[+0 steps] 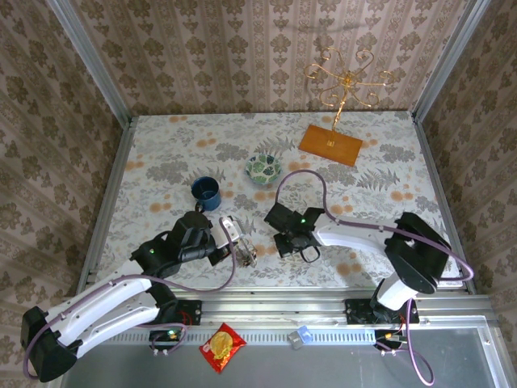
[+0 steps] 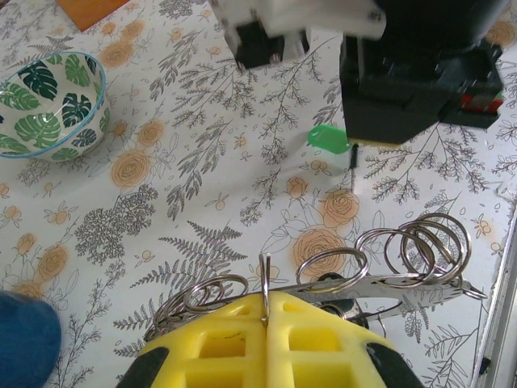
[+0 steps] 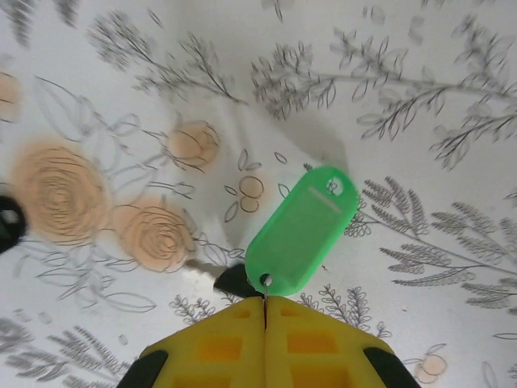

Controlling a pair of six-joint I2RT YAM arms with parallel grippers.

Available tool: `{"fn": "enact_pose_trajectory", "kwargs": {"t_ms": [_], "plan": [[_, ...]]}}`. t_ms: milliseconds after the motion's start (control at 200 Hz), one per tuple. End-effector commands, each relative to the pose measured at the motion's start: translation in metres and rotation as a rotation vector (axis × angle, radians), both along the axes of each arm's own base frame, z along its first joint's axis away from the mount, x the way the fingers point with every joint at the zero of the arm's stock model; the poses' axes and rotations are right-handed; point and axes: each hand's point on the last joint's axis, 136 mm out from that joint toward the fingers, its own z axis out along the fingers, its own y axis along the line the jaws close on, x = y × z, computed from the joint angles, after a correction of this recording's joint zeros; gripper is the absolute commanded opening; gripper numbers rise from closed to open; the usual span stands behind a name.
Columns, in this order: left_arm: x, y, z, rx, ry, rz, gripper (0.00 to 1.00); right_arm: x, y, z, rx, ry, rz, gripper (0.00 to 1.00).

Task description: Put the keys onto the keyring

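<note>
My left gripper (image 2: 264, 301) is shut on one thin split ring (image 2: 264, 271) of the keyring (image 2: 404, 280), a metal strip carrying several wire rings. It is held well above the table near the front edge (image 1: 246, 254). The keys hang from my right gripper (image 3: 265, 305), which is shut on the small wire loop of the green-headed key (image 3: 304, 230). Behind it shows the black-headed key (image 3: 234, 280) with a short metal blade. In the left wrist view the green key (image 2: 327, 137) sits beyond the keyring, under the right gripper (image 1: 300, 245).
A green leaf-patterned bowl (image 1: 263, 168) and a blue mug (image 1: 208, 192) stand behind the grippers. At the back right an orange base (image 1: 330, 144) carries a gold wire stand (image 1: 346, 81). The table's metal rail (image 2: 497, 307) runs close by the keyring.
</note>
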Motion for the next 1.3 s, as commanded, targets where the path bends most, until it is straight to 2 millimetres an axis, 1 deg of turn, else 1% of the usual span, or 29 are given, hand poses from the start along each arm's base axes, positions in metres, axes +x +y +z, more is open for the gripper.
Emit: {"fn": "enact_pose_trajectory", "kwargs": {"t_ms": [0, 55, 70, 90, 175, 285, 350, 440, 510, 610, 845, 1005, 1185, 1295], "plan": [[-0.003, -0.008, 0.008, -0.052, -0.009, -0.026, 0.00, 0.014, 0.003, 0.033, 0.055, -0.156, 0.080, 0.00], [-0.002, -0.009, 0.009, -0.064, -0.009, -0.025, 0.00, 0.018, 0.008, 0.047, 0.094, -0.223, 0.136, 0.00], [-0.003, -0.010, 0.010, -0.068, -0.007, -0.026, 0.00, 0.020, 0.009, 0.048, 0.097, -0.234, 0.151, 0.00], [-0.002, -0.010, 0.010, -0.071, -0.008, -0.025, 0.00, 0.021, 0.012, 0.060, 0.127, -0.272, 0.174, 0.00], [-0.002, -0.012, 0.013, -0.088, -0.005, -0.024, 0.00, 0.026, 0.023, 0.088, 0.199, -0.386, 0.280, 0.00], [-0.003, -0.016, 0.017, -0.118, 0.001, -0.029, 0.00, 0.024, 0.039, 0.119, 0.321, -0.479, 0.423, 0.00], [-0.003, -0.018, 0.019, -0.138, 0.007, -0.028, 0.00, 0.022, 0.043, 0.131, 0.393, -0.504, 0.476, 0.00], [-0.003, -0.021, 0.023, -0.168, 0.015, -0.022, 0.00, 0.018, 0.044, 0.142, 0.479, -0.513, 0.533, 0.00], [-0.003, -0.022, 0.025, -0.188, 0.027, -0.017, 0.00, 0.012, 0.046, 0.146, 0.519, -0.529, 0.594, 0.00], [-0.003, -0.025, 0.028, -0.209, 0.048, -0.011, 0.00, 0.008, 0.049, 0.149, 0.529, -0.569, 0.655, 0.00], [-0.008, -0.030, 0.033, -0.235, 0.122, -0.019, 0.00, 0.011, 0.053, 0.156, 0.496, -0.686, 0.757, 0.00], [-0.008, -0.034, 0.034, -0.253, 0.170, -0.004, 0.00, 0.014, 0.057, 0.161, 0.444, -0.766, 0.813, 0.00], [-0.006, -0.038, 0.038, -0.289, 0.203, 0.007, 0.00, 0.014, 0.060, 0.157, 0.402, -0.843, 0.863, 0.00], [-0.006, -0.039, 0.040, -0.305, 0.207, 0.008, 0.00, 0.004, 0.064, 0.150, 0.404, -0.832, 0.927, 0.00]]}}
